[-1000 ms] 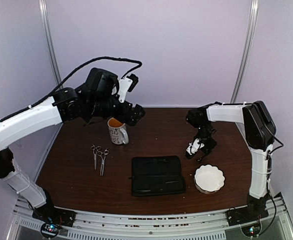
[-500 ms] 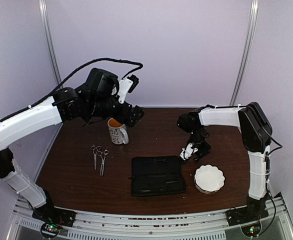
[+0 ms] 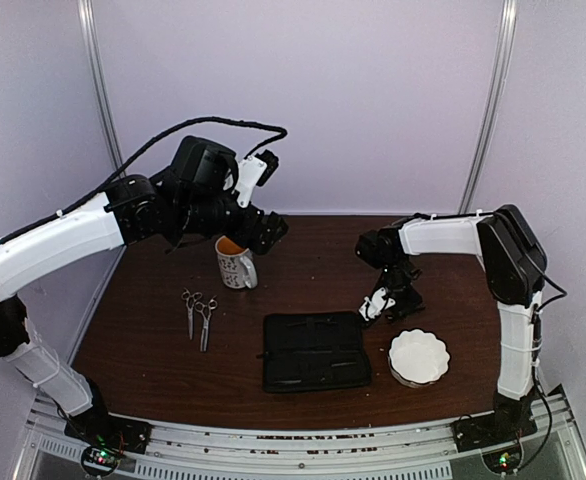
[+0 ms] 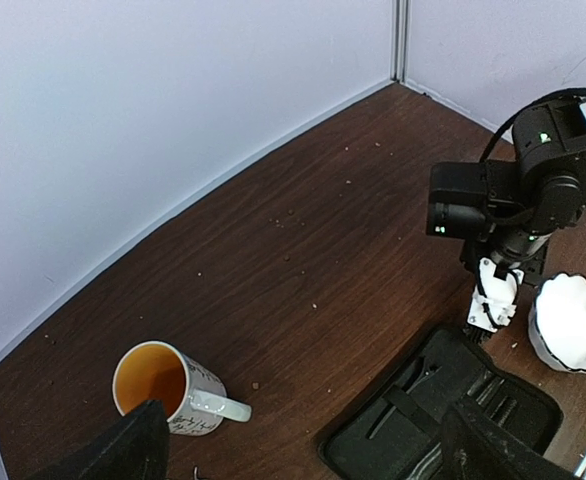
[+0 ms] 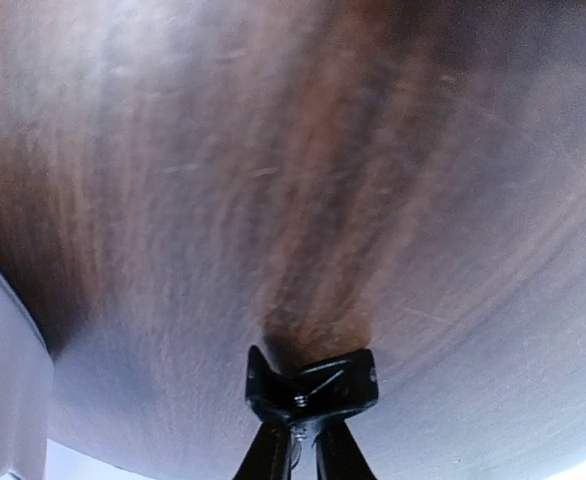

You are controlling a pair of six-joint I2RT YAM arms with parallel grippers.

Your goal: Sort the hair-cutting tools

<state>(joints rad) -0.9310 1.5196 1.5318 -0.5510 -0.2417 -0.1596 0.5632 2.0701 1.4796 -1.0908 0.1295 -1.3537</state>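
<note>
The right hand (image 3: 377, 302), pinched narrow on a small black clip (image 5: 313, 385), had swung left from beside the white bowl (image 3: 418, 357) to the corner of the open case (image 3: 314, 352) (probably where the clip belongs). The left hand (image 3: 266, 228) hung wide near the mug (image 3: 235, 262). Bowl and mug looked empty, and both scissors (image 3: 199, 313) lay on the tabletop (image 3: 313, 265).

no readable text, labels, numbers
</note>
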